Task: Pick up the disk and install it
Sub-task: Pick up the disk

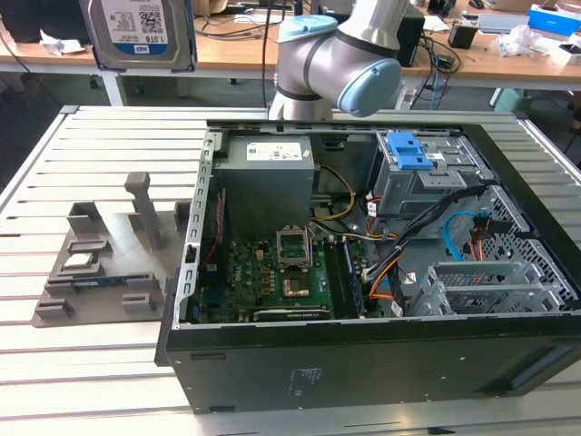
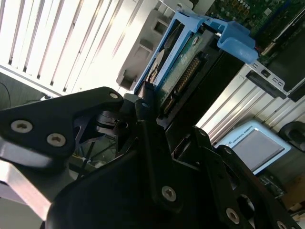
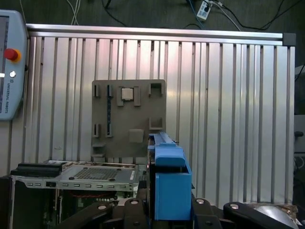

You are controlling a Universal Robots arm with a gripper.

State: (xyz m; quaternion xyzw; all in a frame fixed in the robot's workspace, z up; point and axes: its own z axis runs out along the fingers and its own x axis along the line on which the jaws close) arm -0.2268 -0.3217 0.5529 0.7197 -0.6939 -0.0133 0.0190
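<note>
The disk [image 3: 169,183], edge-on in its blue frame, stands clamped in the black gripper [image 3: 165,207]. Counting from the disk, a grey holder plate [image 3: 128,119] lies on the slatted metal table [image 3: 228,119] at eleven o'clock, with a small chip [image 3: 127,93] seated in it. The computer case [image 3: 76,174] sits at nine o'clock and a control pendant [image 3: 9,71] at ten.

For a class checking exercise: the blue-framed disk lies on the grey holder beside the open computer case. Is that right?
No. The disk is not on the grey holder; the gripper holds it, as the second wrist view shows. The holder does stand beside the open computer case.
</note>
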